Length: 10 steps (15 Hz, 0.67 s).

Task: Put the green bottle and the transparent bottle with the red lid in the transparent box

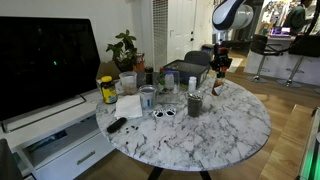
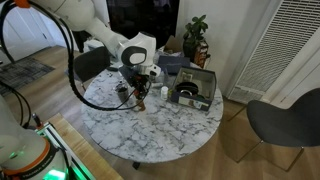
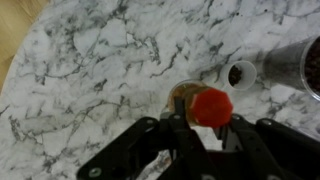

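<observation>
My gripper [image 3: 207, 120]: clamped on one transparent bottle with the red lid [image 3: 212, 105] | one transparent box [image 2: 208, 85], by table [image 2: 170, 135] edge

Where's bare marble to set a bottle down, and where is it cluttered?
Free: in an exterior view, the table's camera-side half up to the rim; also marble beside the gripper holding the red-lid bottle. Crowded: far side, yellow jar through box.

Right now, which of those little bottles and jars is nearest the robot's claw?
The transparent bottle with the red lid: in the wrist view, its red cap sits inside the gripper, between the two fingers. The round open container nearby stands clear of them.
</observation>
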### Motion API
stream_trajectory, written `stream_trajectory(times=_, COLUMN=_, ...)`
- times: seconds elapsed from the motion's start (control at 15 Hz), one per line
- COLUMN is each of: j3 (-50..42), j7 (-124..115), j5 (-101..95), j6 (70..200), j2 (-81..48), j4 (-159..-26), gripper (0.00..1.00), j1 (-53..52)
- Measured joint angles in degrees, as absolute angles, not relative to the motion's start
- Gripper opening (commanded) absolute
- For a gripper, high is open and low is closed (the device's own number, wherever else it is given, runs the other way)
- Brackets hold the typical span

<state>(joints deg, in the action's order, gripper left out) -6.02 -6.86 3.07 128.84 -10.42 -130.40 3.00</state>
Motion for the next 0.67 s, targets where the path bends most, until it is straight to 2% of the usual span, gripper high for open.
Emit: stream_trajectory(times=0.67, j3=-1.06, j7=-6.12, j5=8.59, j6=113.23, j2=-11.46, j4=-109.64, gripper=0.07, j1=1.46)
